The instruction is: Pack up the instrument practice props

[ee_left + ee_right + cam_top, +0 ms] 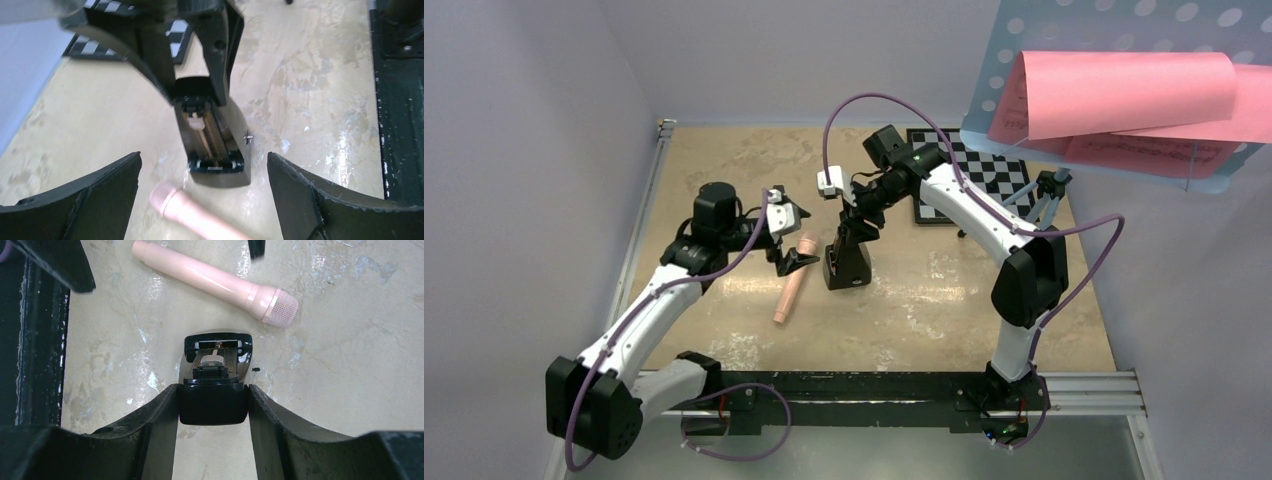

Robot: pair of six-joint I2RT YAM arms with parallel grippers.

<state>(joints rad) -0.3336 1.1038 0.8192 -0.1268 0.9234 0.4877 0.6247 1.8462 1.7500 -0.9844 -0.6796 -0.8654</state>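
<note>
While the right gripper (212,395) pinches the small glossy-black pyramid metronome (216,352) by its narrow top between its fingers — stiff, slick, likely light — left gripper (203,165) stands wide, empty.

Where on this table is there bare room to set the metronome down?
Bare tabletop lies between the metronome and the right arm's base, and at the far left corner behind the left gripper. The middle is crowded: left gripper, right gripper clamped on the metronome, pink microphone. The chessboard and tripod fill the far right.
</note>
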